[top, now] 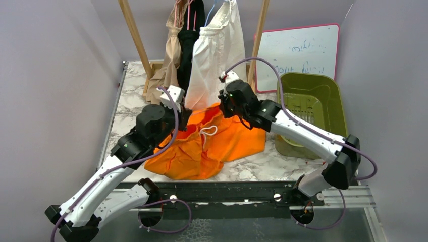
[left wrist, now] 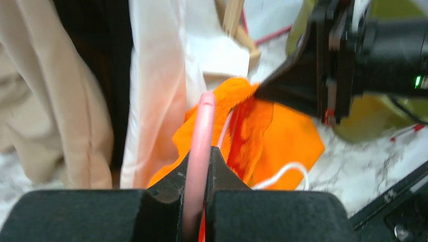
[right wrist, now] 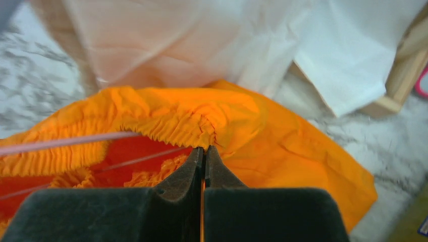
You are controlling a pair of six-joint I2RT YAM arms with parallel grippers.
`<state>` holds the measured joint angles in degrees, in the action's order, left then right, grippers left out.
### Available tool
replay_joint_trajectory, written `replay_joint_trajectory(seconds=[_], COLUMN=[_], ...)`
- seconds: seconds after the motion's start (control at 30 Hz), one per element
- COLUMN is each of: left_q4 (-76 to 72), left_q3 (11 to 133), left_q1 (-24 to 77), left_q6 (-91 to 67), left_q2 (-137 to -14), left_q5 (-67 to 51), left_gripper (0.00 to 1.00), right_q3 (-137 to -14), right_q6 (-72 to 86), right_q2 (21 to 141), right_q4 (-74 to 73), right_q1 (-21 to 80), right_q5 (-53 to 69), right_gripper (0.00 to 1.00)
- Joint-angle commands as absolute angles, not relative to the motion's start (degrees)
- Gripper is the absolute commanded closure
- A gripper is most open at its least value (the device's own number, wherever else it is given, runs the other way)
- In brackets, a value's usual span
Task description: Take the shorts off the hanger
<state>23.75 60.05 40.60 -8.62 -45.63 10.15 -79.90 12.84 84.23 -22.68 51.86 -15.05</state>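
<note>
Jaws of the left gripper (left wrist: 202,155) are clamped on a pink hanger (left wrist: 204,118), while those of the right gripper (right wrist: 204,151) are pinched on the gathered waistband of the orange shorts (right wrist: 282,136). That garment is spread on the marble table (top: 126,108); cream shorts (top: 217,55), black shorts (top: 189,48) and tan shorts (top: 169,63) are hung behind it.

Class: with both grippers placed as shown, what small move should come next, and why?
Probably the right gripper should pull the waistband of the orange shorts away from the left gripper: the right is shut on that waistband, the left on the pink hanger, which runs inside it.
</note>
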Motion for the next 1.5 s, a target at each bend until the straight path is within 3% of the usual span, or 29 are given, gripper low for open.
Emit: replay_joint_trajectory(seconds=[0.0,0.23,0.4,0.63,0.83,1.0,1.13,1.27,1.47], left_q4=[23.1,25.1,24.1,25.3,21.4,21.7,20.8,20.0,18.0], left_q3=[53.0,51.7,51.6,53.2,50.5,50.2,50.0,49.3,48.8], left_q1=[40.5,40.5,40.5,40.5,40.5,40.5,40.5,40.5,40.5], left_q6=[-15.7,-14.4,-14.3,-15.7,-17.2,-20.5,-19.8,-18.4,-15.8], left_q2=[-42.9,-43.8,-41.0,-41.3,-40.0,-41.0,-43.9,-45.0,-45.5], left_q5=[8.6,-2.7,-0.6,1.6,4.9,12.3,7.6,2.5,-3.4], left_gripper=[1.0,1.0,1.0,1.0,1.0,1.0,1.0,1.0,1.0], right_q3=[-79.7,-76.0,-73.5,-74.8,-62.5,-57.5,-55.2,-55.1,-53.3], right_q6=[18.2,18.0,17.9,10.1,15.6,16.7,16.7,15.1,9.7], right_q2=[87.9,85.2,86.4,91.1,87.3,85.2,83.1,80.3,72.1], right_q4=[-31.3,-29.5,-29.0,-30.4,-20.8,-18.1,-15.6,-15.5,-13.2], right_q1=[46.8,43.9,40.7,33.5,33.5,33.5,33.5,33.5,33.5], right_q5=[-19.0,-19.6,-15.0,3.2,18.3,25.3,27.6,25.1,20.8], right_gripper=[0.99,0.99,0.99,0.99,0.99,0.99,0.99,0.88,0.57])
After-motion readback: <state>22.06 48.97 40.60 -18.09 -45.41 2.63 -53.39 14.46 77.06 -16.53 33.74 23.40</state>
